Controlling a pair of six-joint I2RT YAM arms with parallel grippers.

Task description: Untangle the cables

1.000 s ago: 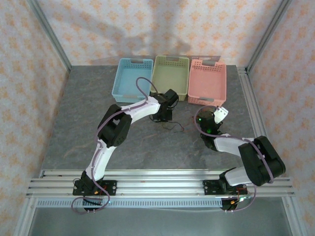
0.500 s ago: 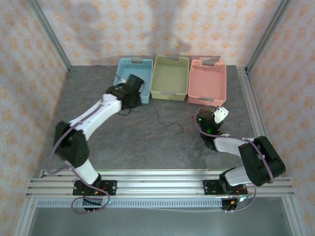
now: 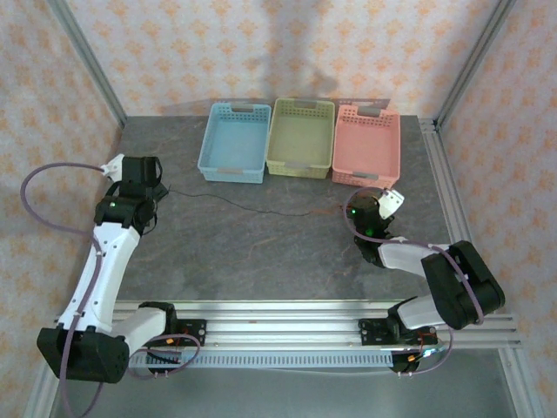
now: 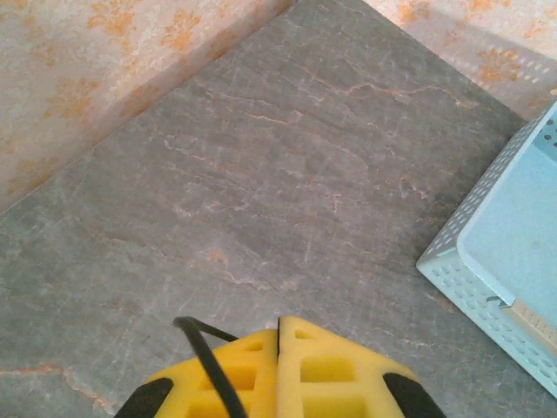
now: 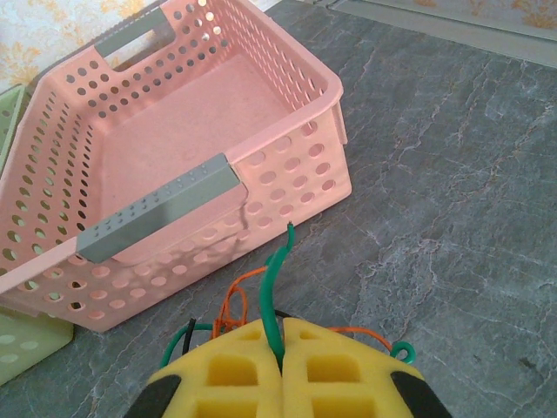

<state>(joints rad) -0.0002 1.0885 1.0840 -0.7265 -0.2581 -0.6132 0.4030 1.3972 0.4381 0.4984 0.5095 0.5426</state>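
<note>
In the top view, the left gripper (image 3: 159,189) stood at the left side of the table (image 3: 261,252), with its arm stretched far out to the left. The right gripper (image 3: 355,212) stood at the right side, near the pink basket (image 3: 365,144). A thin black cable (image 3: 235,205) ran almost straight over the table from one gripper to the other. It passed on the near side of the blue basket (image 3: 232,142) and the green basket (image 3: 301,137). The three baskets stood side by side at the far edge.

In the left wrist view, the yellow fingers (image 4: 339,374) of the left gripper (image 4: 278,329) were pressed together. The black cable (image 4: 209,353) was clamped between them and came out over the left finger. The blue basket (image 4: 513,252) was to the right, apart from the gripper.

In the right wrist view, the right gripper (image 5: 280,329) had its jaws closed on a bunch of cables. A green cable (image 5: 278,270) rose from between the fingers (image 5: 235,366) toward the pink basket (image 5: 174,131). Orange cables (image 5: 231,300) curled just beside it, and a black cable (image 5: 178,340) came out at the left. A green loop and an orange strand showed at the right finger. A corner of the green basket (image 5: 17,348) was at the left.
</note>
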